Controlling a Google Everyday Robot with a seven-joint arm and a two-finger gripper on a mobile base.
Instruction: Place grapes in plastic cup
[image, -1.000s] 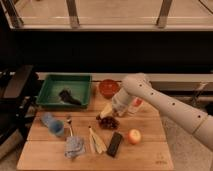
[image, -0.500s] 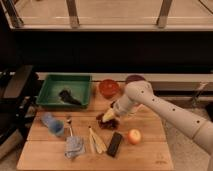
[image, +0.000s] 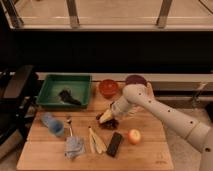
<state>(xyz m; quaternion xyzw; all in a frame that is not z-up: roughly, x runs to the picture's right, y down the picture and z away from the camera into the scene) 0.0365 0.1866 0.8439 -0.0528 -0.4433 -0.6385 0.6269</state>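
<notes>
Sitting near the left edge of the wooden table (image: 150, 155), the plastic cup (image: 51, 123) is pale blue, translucent and probably light, so a knock could tip it. The drop should come from straight above its mouth. Well to its right, the grapes (image: 112, 124) lie as a dark, lumpy bunch of smooth round fruit. The gripper (image: 106, 118) is down on the bunch; whether it has closed on it I cannot tell. A gentle squeeze around the cluster's middle seems best, since the berries can slip or bruise. Further right rests a glossy round apple (image: 134, 136).
</notes>
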